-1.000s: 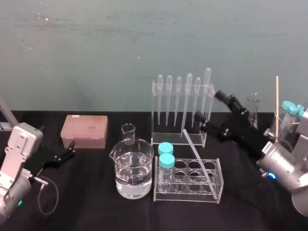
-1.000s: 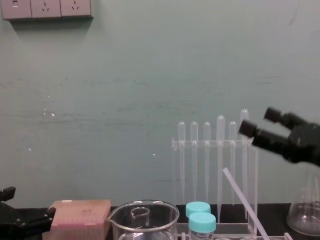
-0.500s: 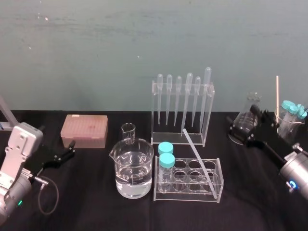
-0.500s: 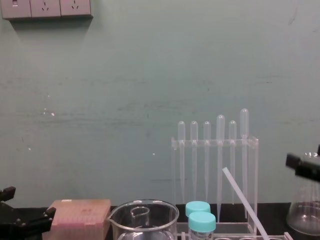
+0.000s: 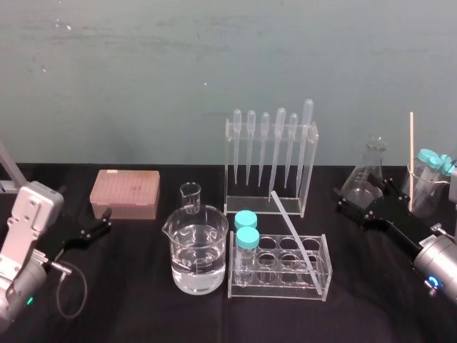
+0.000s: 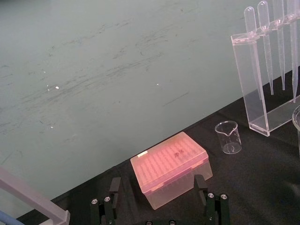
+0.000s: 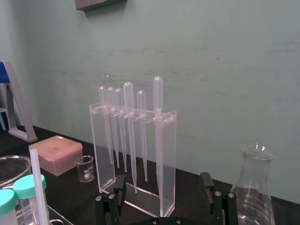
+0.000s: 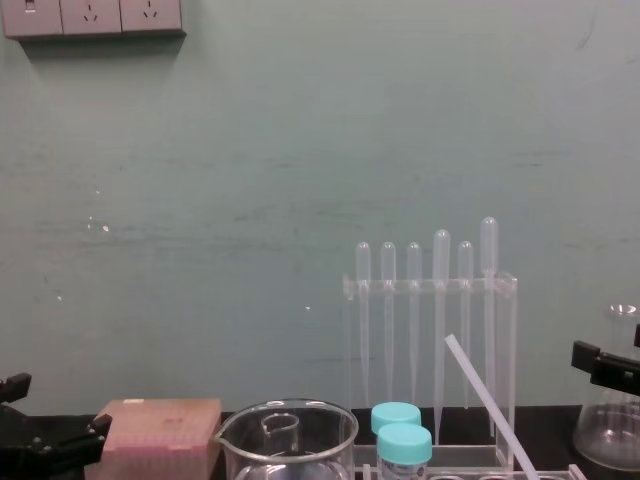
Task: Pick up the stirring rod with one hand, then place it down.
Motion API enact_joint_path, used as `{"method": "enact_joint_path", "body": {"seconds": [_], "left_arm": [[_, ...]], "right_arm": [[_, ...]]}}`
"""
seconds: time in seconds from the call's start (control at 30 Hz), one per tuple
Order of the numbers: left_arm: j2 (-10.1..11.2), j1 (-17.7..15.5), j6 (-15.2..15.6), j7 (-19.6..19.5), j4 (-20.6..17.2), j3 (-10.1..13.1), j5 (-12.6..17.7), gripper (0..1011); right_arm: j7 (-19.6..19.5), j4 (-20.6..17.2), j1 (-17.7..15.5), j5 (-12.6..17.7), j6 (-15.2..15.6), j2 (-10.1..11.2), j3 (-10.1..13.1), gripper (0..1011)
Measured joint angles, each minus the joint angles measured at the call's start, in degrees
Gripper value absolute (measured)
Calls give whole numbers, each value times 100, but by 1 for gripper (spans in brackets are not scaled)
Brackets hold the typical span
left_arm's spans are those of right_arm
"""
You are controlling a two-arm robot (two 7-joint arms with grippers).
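Rod position: the long, thin, translucent-white stirring rod (image 5: pixel 293 236) leaned slantwise in the clear acrylic test-tube rack (image 5: pixel 278 293). Its foot sat at the rack's front right corner. Its top tilted back and to the left, towards the clear stand of bulb-topped plastic pipettes (image 5: pixel 268 153).

Right gripper (image 5: pixel 360 203): black, blocky fingers spread wide, nothing between them. It sat low over the black table (image 5: pixel 143 307), to the right of the rack and the nearer of the two. The rod lay to its left.

Left gripper (image 5: pixel 101 224): fingers also apart, empty, parked far left beside the pink tip box (image 5: pixel 125 194).

Obstacles:
- A clear glass conical flask (image 5: pixel 363 179) stood just beside the right claw.
- The pipette stand stood close behind the rod's top.
- Two teal-capped tubes (image 5: pixel 246 238) occupied the rack's left end.
- A large glass beaker of water (image 5: pixel 198 257) stood left of the rack.

Judgement: the free mid-length is the clearest grip point.
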Motion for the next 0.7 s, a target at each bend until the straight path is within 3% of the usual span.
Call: {"method": "enact_joint_path", "body": {"seconds": [0.7], "left_arm": [[0,0,0,0,0,0,0,1000]], "right_arm": [[13,13,14,10,-77,-4,0,1000]]}}
